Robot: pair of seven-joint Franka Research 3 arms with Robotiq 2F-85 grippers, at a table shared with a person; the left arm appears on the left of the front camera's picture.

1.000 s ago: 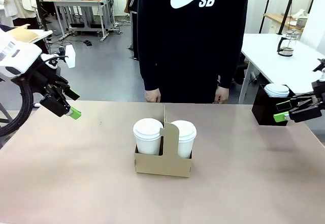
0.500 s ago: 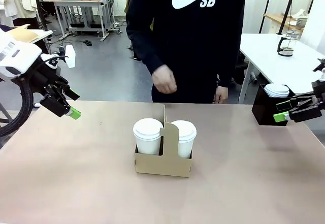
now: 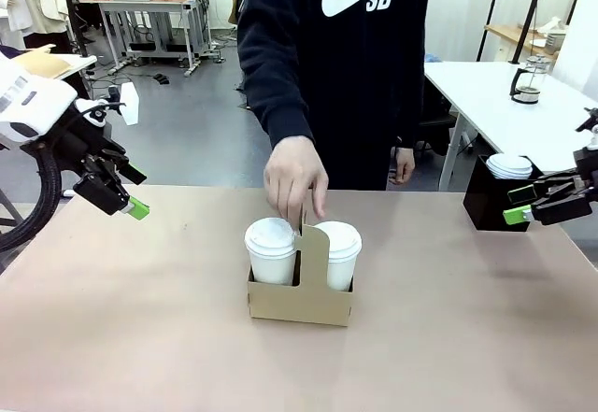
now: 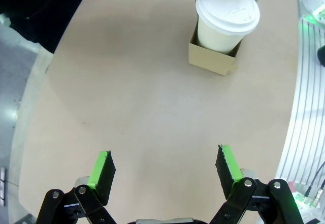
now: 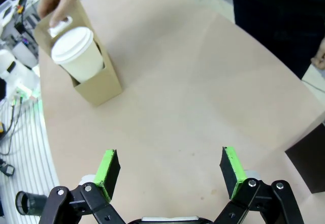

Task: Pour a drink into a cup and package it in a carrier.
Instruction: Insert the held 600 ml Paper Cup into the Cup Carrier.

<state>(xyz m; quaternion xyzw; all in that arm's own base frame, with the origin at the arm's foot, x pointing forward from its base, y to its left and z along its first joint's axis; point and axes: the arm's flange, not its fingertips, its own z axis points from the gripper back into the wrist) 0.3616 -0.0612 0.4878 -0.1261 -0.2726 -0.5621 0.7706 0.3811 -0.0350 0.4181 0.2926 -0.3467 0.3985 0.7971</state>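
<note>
At the far left, the left gripper (image 3: 131,192) hangs above the table (image 3: 140,337) edge where it was a second ago, jaws wide apart and holding nothing; its green pads (image 4: 101,169) frame bare tabletop in the wrist view. In the middle, the carrier (image 3: 301,302) sits unmoved with two lidded cups, the left cup (image 3: 272,250) and the right cup (image 3: 338,253), one in each slot. What differs: the person's hand (image 3: 295,180), a second ago resting at the far table edge, now reaches down onto the top of the carrier's handle (image 3: 311,248). At the far right, the right gripper (image 3: 519,204) is unchanged, jaws spread and empty, beside the black box (image 3: 486,205).
</note>
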